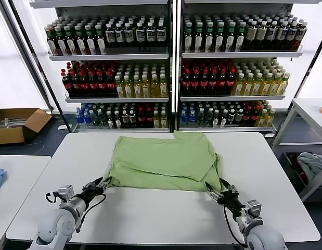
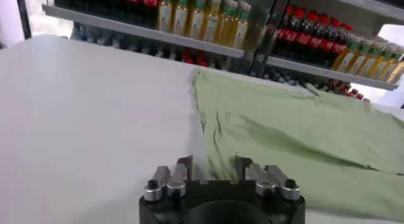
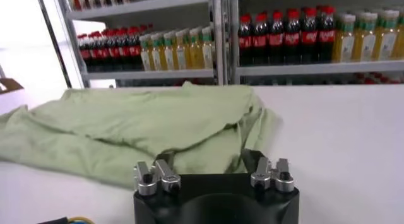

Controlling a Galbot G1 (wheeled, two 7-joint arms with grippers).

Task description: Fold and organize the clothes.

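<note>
Both grippers sit at the near edge of the shirt. At the shirt's near left corner, the left gripper (image 1: 102, 184) has its fingers apart, tips at the hem, clamping nothing that I can make out. Between them, the light green shirt (image 1: 166, 161) lies folded, spread across the table's middle. At the near right corner, the right gripper (image 1: 215, 190) has its fingers parted over the edge of the fabric. Behind stand shelves of bottles (image 1: 176, 67).
</note>
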